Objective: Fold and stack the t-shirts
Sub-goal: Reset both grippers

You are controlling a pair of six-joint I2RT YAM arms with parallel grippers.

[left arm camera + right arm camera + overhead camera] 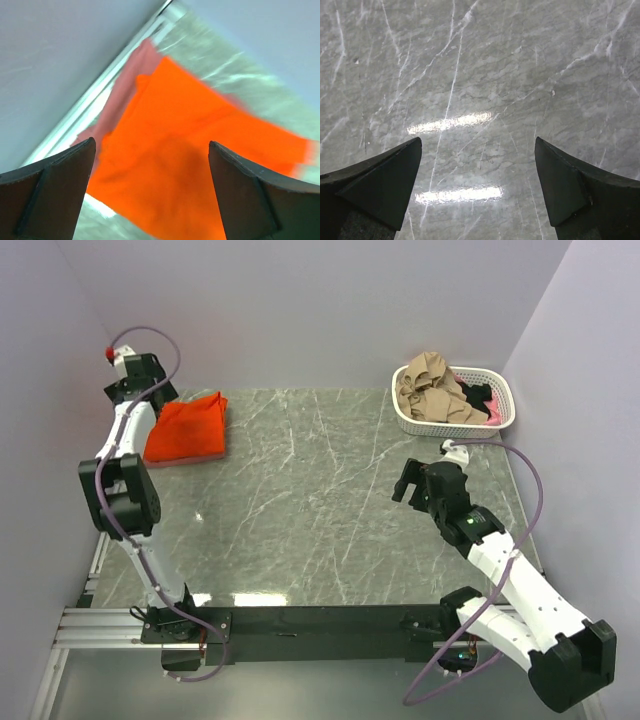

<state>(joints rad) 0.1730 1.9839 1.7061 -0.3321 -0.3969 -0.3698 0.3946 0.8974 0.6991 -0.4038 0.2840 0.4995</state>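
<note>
Two shirts lie stacked under my left gripper [151,142]. The orange shirt [200,150] is on top, filling the space between and below my jaws. The brick-red shirt [127,87] is beneath it, showing only as a pale strip past the orange edge, beyond my left-hand finger. My left jaws stand wide apart, released, with nothing between them and clear of the cloth. My right gripper [478,140] is just as slack, its jaws spread above bare table [480,60] and grasping nothing. I judge this pair folded and piled. What is left, I think, sits in the basket [420,426], well away from my left jaws but just beyond my right gripper: a heap of clothes [430,390] in tan, pink and black, all crumpled. I cannot tell how many pieces it holds, or whether they are shirts. My left wrist view is smeared, so I cannot judge how neat the folds are, and most of the lower shirt is covered.
</note>
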